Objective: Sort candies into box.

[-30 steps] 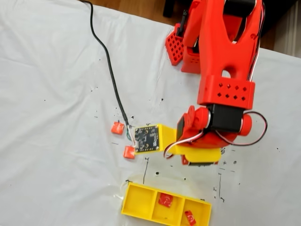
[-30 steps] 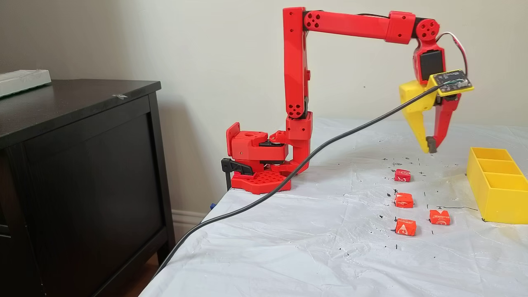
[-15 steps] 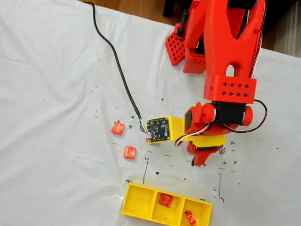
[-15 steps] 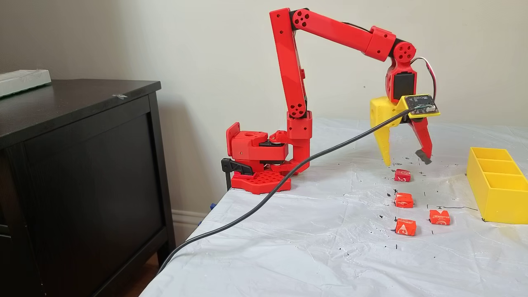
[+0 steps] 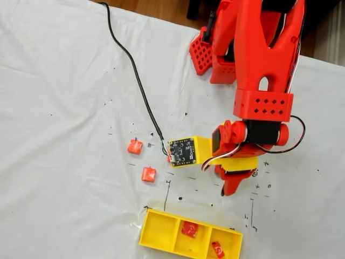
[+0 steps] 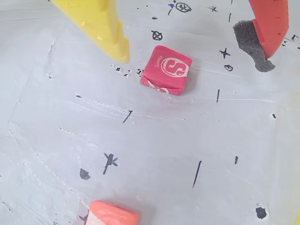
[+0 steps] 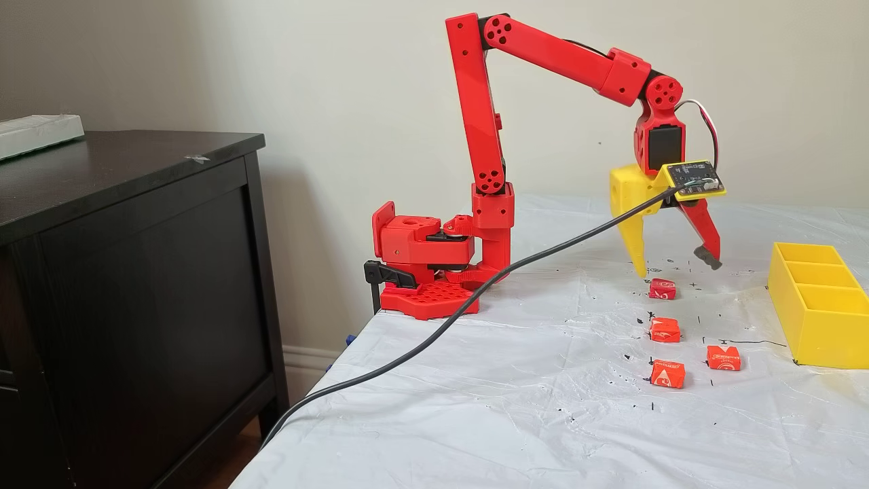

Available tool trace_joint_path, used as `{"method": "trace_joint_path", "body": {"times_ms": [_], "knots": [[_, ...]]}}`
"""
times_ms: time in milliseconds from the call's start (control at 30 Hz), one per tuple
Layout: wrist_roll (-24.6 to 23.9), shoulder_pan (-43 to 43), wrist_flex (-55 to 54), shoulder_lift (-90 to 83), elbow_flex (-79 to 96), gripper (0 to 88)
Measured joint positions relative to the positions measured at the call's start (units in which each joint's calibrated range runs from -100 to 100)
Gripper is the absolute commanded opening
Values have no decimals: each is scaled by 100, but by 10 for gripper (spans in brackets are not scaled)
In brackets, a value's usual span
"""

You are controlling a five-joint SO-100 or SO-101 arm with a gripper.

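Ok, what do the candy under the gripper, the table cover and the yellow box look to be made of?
The deep red candy: glossy folded wrapper with a white mark, probably waxed paper or foil.
The table cover: thin whitish plastic sheet, judging by its sheen and fine creases, dotted with black pen marks.
The yellow box: rigid matte plastic with even walls, possibly 3D-printed.

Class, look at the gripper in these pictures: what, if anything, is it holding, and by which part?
Nothing is held. The gripper is open, its yellow and red fingers apart on either side of the deep red candy, which lies on the table untouched.
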Motion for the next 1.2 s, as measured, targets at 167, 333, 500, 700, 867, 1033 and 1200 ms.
{"method": "trace_joint_path", "body": {"times_ms": [167, 333, 500, 700, 867, 1033, 1200], "knots": [[0, -24, -16, 161, 0, 338], [0, -73, -94, 373, 0, 332], [0, -73, -235, 662, 0, 297], [-39, -146, -314, 815, -9, 27], [-63, -154, -196, 832, -166, 16], [-20, -89, 220, 645, -263, 11], [103, 219, 612, 263, -875, 6]]}}
